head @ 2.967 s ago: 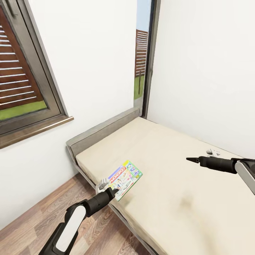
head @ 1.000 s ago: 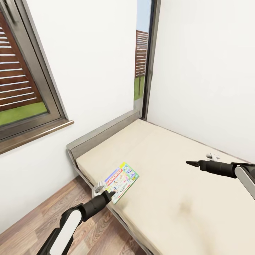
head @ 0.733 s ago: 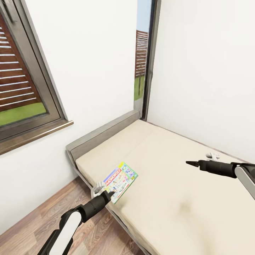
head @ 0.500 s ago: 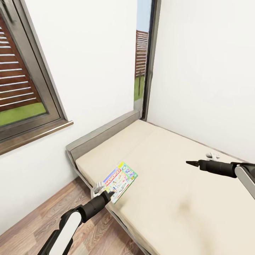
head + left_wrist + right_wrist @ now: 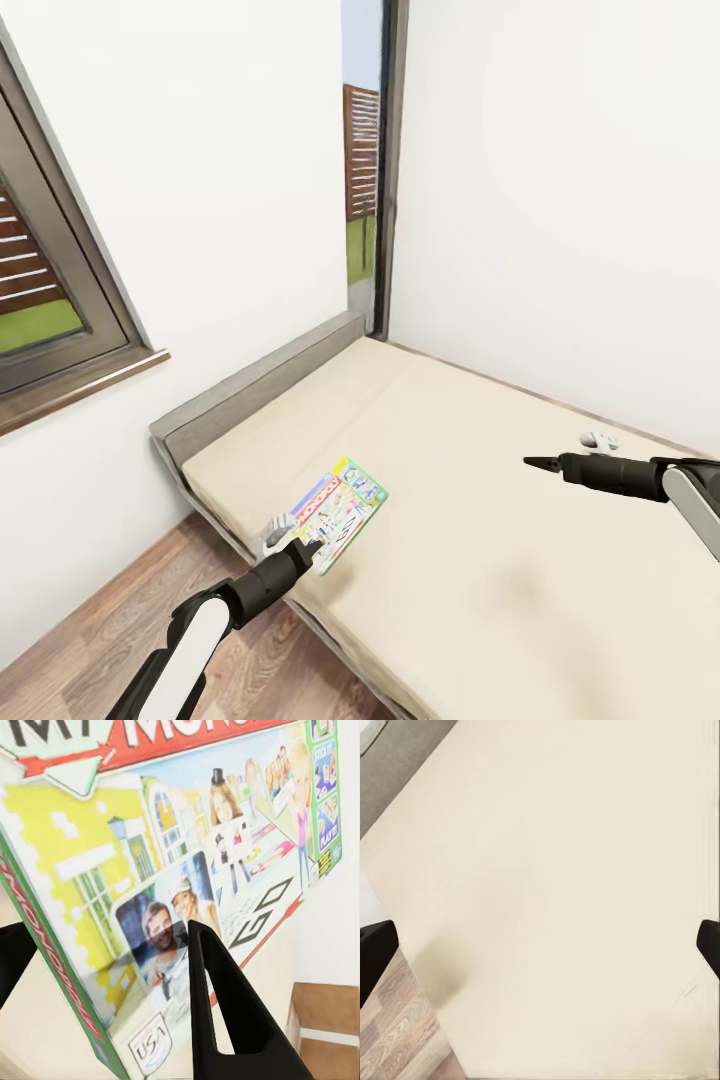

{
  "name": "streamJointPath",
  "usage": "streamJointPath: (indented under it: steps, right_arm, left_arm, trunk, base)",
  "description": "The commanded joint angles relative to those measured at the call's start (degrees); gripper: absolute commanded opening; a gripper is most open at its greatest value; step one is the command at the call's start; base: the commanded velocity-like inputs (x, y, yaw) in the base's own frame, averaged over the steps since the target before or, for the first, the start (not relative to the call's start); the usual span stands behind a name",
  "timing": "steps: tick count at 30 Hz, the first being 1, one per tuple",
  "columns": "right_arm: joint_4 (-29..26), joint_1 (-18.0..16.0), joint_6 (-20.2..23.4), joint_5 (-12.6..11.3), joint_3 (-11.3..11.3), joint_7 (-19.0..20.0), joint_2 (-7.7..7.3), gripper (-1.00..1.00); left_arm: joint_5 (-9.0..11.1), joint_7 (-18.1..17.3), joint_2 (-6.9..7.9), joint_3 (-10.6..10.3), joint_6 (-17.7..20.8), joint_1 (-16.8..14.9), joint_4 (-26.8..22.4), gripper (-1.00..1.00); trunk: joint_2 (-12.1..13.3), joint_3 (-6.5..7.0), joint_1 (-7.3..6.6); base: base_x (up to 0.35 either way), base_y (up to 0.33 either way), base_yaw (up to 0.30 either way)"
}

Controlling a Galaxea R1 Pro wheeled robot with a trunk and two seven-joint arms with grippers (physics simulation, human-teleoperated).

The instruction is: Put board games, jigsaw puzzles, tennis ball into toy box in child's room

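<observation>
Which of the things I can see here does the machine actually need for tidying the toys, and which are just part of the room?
Part of the job:
- board game, gripped at its corner by the left end effector
- right end effector, open, hanging over the mattress

Just there:
- bed
- window
- wood floor
- white walls

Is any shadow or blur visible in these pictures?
Right wrist view: a soft grey shadow lies on the bed. Left wrist view: the board game print looks slightly blurred up close. Head view: even light, straight window frames lean.
</observation>
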Motion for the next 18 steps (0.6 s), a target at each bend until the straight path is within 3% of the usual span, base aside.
streamJointPath:
  steps: [1,18]
  right_arm:
    - [0.02,-0.08,0.18,-0.02,0.1,0.11,-0.03,1.0]
    - [-0.05,-0.08,0.43,-0.08,0.1,0.11,-0.03,1.0]
  left_arm:
    - [0.21,-0.04,0.04,-0.01,0.16,-0.02,-0.05,-1.0]
    - [0.21,-0.03,0.03,-0.01,0.1,-0.02,-0.05,-1.0]
  trunk:
    - [-0.04,-0.05,0.0]
    - [-0.04,-0.05,0.0]
  base:
    - [0.001,0.0,-0.265]
    - [0.0,0.0,-0.277]
